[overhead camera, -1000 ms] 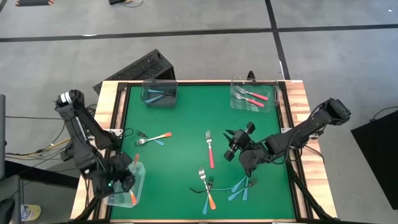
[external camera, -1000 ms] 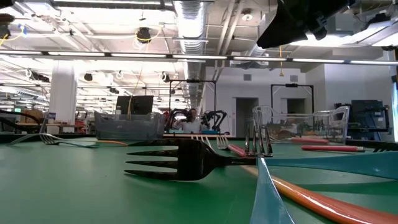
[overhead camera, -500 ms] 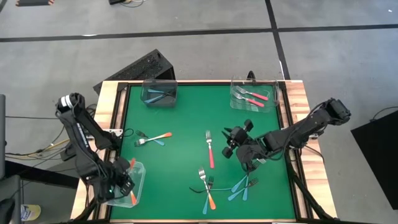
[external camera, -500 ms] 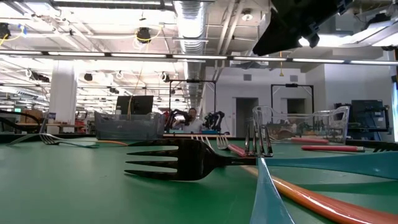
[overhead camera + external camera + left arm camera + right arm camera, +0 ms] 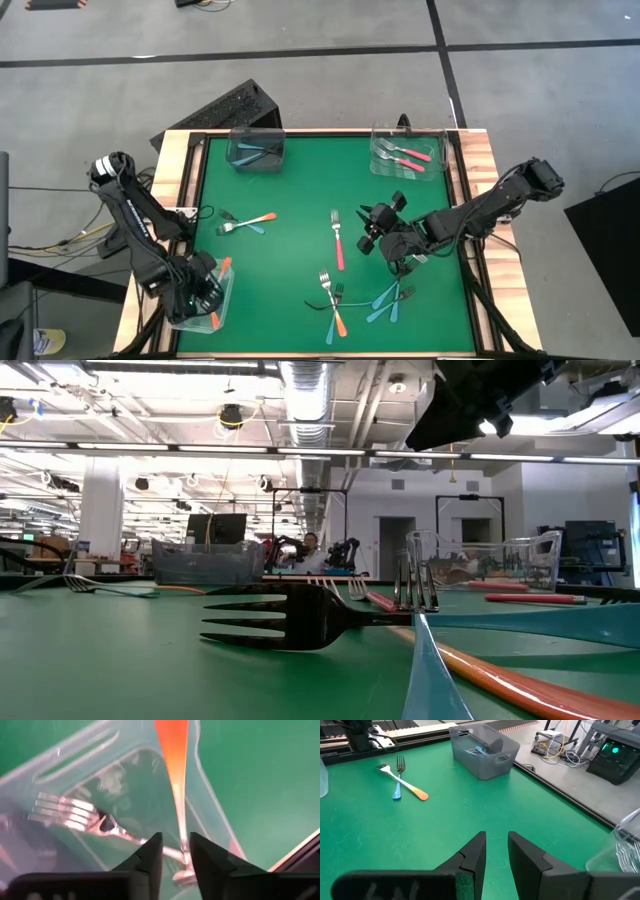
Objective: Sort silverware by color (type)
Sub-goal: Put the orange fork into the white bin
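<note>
My left gripper (image 5: 198, 287) (image 5: 175, 840) hangs over the clear container (image 5: 181, 318) at the table's near left corner, opening around an orange-handled fork (image 5: 223, 267). One more fork lies in that container, silver-tined (image 5: 62, 812). My right gripper (image 5: 369, 230) (image 5: 496, 837) hovers part open and empty above the mat, right of a pink fork (image 5: 338, 242). Loose forks lie flat on the mat: an orange and blue pair (image 5: 246, 222), a near cluster (image 5: 334, 302), and blue ones (image 5: 388, 298). My left gripper is opening around the orange fork at its thin metal neck (image 5: 180, 832), between the two fingers. The orange handle (image 5: 172, 750) runs on past the fingertips, tilted up over the container's rim. The tine end (image 5: 182, 876) reaches back down inside the container.
A grey bin (image 5: 257, 148) with blue forks stands at the far left of the mat. A clear bin (image 5: 377, 163) with pink forks stands at the far right. Wooden rails (image 5: 480, 160) border the green mat. In the low view a fork (image 5: 290, 615) lies close in front.
My left gripper has sunk a little toward the near-left container, now opening around the orange fork, whose handle has swung slightly toward the right. My right gripper has drifted a little toward the far edge.
</note>
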Tool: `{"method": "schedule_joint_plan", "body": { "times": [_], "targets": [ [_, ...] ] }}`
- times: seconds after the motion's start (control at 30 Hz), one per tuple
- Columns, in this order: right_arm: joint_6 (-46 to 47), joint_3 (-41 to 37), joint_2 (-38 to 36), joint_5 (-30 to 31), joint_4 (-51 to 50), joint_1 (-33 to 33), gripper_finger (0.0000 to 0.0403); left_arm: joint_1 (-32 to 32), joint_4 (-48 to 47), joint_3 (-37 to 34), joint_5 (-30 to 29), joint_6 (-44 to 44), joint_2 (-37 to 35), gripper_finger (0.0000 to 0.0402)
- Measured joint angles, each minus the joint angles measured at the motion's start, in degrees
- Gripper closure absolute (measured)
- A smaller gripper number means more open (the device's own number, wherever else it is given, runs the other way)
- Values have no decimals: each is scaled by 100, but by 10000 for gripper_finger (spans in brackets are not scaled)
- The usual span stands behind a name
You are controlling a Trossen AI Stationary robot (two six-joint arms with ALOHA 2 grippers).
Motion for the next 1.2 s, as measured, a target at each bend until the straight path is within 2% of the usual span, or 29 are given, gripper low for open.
{"method": "schedule_joint_plan", "body": {
  "times": [0.27,0.53,0.73,0.87,0.97,1.13,1.2],
  "targets": [
    [0,0,0,0,1,-5,295,403,-583,0,-447,300,-17,231],
    [57,0,0,-2,5,33,295,712,-577,2,-641,1055,-174,215],
    [194,0,0,-6,-14,33,295,697,-949,-22,644,124,-118,215],
    [203,0,-2,-15,-51,33,295,611,-1011,45,815,-106,-118,219],
    [207,0,-2,-38,-54,33,295,595,-1009,212,451,-99,-118,225],
    [206,0,-2,-133,-81,26,295,563,-881,455,-822,373,-118,232],
    [206,0,-2,-136,-89,24,295,619,-856,413,-983,401,-116,232]
  ]
}}
